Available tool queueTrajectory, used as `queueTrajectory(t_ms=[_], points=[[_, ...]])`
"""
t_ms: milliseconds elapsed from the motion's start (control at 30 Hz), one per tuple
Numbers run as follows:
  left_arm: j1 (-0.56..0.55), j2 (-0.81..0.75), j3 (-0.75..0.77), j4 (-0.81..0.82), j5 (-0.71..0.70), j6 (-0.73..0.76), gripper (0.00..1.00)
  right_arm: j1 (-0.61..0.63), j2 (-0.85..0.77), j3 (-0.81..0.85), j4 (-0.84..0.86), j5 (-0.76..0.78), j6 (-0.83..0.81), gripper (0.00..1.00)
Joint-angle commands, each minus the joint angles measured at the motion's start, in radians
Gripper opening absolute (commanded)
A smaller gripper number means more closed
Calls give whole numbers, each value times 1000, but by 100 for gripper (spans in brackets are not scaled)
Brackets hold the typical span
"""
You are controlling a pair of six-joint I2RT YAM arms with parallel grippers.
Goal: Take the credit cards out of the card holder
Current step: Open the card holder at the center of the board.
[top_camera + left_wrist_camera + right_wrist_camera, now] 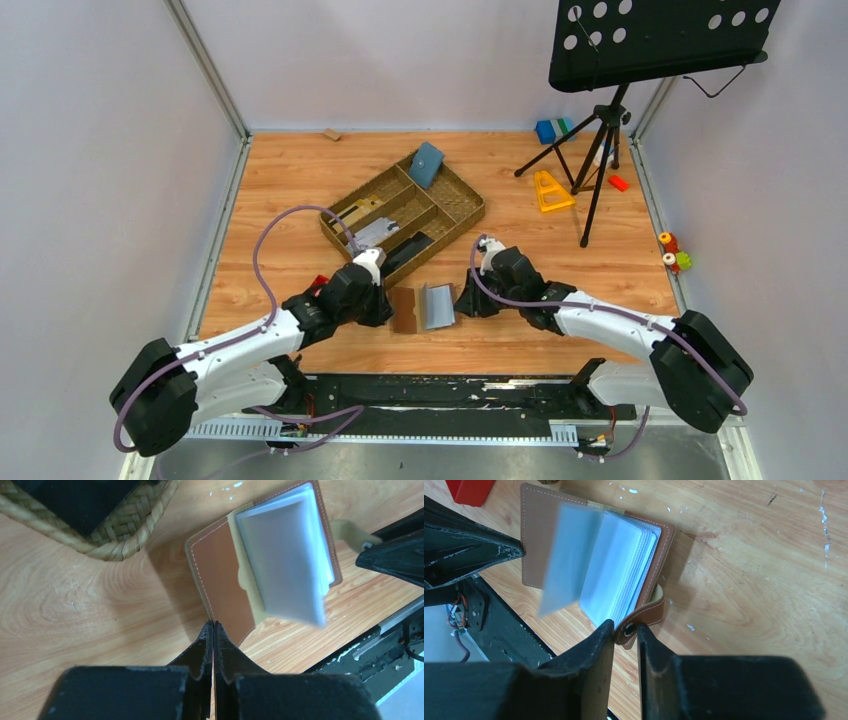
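Note:
The brown card holder (407, 310) lies open on the wooden table between my two grippers, its grey clear sleeves (438, 305) fanned upward. My left gripper (390, 308) is shut on the edge of the holder's left brown cover (225, 570), its tips (213, 626) meeting there. My right gripper (463, 303) is slightly open around the small closing tab (644, 617) with the snap, at the holder's right side (531, 540). One sleeve (564, 555) shows blurred, standing away from the stack (285, 555). I cannot make out any credit cards in the sleeves.
A woven divided tray (468, 208) stands behind the holder, with a blue-teal pouch (426, 165) leaning in its far corner. A red object (318, 283) lies by the left arm. A music stand (600, 150), a yellow triangle (551, 190) and small toys occupy the back right. A black rail (450, 390) runs along the near edge.

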Motion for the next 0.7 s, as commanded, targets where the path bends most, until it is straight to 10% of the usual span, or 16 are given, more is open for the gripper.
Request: queueTrajectory(t_ms=[0, 233, 667], points=[[4, -17, -21, 15, 6, -27, 0, -1, -5, -27, 84, -3, 45, 29], [4, -16, -48, 34, 8, -38, 0, -1, -5, -49, 80, 1, 64, 35], [4, 12, -61, 66, 35, -47, 0, -1, 28, -80, 95, 22, 112, 76]])
